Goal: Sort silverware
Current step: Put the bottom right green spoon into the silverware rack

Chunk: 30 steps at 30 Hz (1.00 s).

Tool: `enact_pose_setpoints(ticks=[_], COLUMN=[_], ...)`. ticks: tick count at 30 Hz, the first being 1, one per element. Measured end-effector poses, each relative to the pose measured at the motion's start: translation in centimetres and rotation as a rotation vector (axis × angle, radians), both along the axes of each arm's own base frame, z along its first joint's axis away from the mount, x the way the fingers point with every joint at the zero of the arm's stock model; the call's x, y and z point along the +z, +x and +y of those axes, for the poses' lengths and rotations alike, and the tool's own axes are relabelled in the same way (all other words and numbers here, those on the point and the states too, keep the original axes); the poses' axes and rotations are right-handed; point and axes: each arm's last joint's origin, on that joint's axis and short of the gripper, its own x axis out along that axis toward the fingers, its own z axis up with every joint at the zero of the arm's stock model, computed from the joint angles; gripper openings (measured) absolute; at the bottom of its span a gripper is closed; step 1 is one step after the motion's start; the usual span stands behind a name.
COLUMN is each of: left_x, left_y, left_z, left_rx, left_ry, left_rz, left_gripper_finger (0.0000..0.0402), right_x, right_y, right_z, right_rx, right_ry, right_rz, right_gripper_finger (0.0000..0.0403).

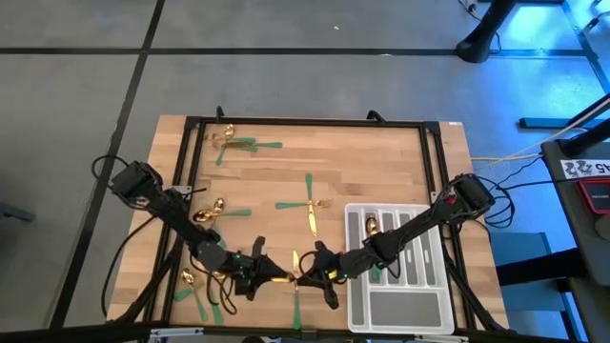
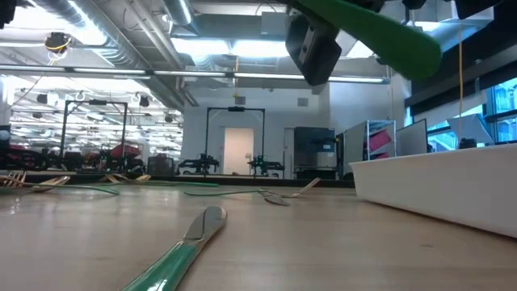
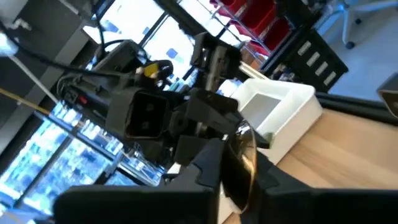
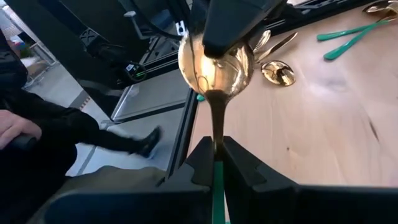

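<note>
A spoon (image 4: 214, 68) with a gold bowl and a green handle hangs above the table's near middle, between my two grippers. My left gripper (image 1: 272, 276) is shut on its bowl, and my right gripper (image 1: 319, 274) is shut on its neck. Below them a knife (image 2: 190, 238) lies flat on the wood. More silverware lies in loose groups at the far left (image 1: 233, 143), the middle (image 1: 310, 202), the left (image 1: 212, 211) and the near left (image 1: 200, 286). One spoon (image 1: 372, 225) lies in the pale divided tray (image 1: 434, 286). My left gripper pinches the spoon's gold bowl (image 3: 244, 163) between its two fingers, which cover the bowl's far tip. It comes in about level from the table's left. The spoon is clear of the table. My right gripper pinches the spoon's slim neck (image 4: 217, 140), where the gold meets the green handle, between its two fingers. The fingers come from the table's right, slanting slightly down, and lie along the spoon. The green handle (image 2: 396, 36) runs back under the gripper, in the air.
The tray (image 2: 436, 186) stands at the near right, close behind my right gripper. A black frame (image 1: 305, 122) borders the wooden table. A person's hand and dark sleeve (image 4: 18, 130) show beyond the table's near edge.
</note>
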Motion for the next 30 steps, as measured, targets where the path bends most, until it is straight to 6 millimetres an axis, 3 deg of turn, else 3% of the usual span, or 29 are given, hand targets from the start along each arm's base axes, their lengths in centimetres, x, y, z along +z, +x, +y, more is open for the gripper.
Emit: enact_pose_setpoints(ticks=[10, 18, 21, 24, 27, 30], left_x=[-0.5, -2.0, -1.8, -1.6, -1.5, -1.9], left_y=[0.1, 0.8, 1.2, 1.3, 1.0, 0.4], left_z=[0.2, 1.6, 3.0, 5.0, 7.0, 8.9], left_rx=[0.036, 0.134, 0.223, 0.336, 0.438, 0.518], left_ry=[-0.168, -0.403, -0.517, -0.610, -0.687, -0.779], left_rz=[0.078, 0.246, 0.281, 0.301, 0.288, 0.246], left_gripper_finger=[0.0003, 0.0001, 0.0001, 0.0001, 0.0000, 0.0000], right_x=[-0.7, -1.5, -0.7, 1.5, 4.0, 5.9], right_y=[0.3, 1.3, 1.5, 1.2, 0.9, 0.3], right_z=[-1.0, -5.4, -6.8, -7.2, -6.3, -3.8], right_rx=[-0.064, 0.017, -0.046, -0.163, -0.313, -0.438], right_ry=[0.029, 0.113, 0.009, -0.196, -0.418, -0.637], right_rz=[0.094, 0.389, 0.561, 0.681, 0.664, 0.506], right_gripper_finger=[0.0028, 0.0135, 0.0148, 0.0150, 0.0150, 0.0150])
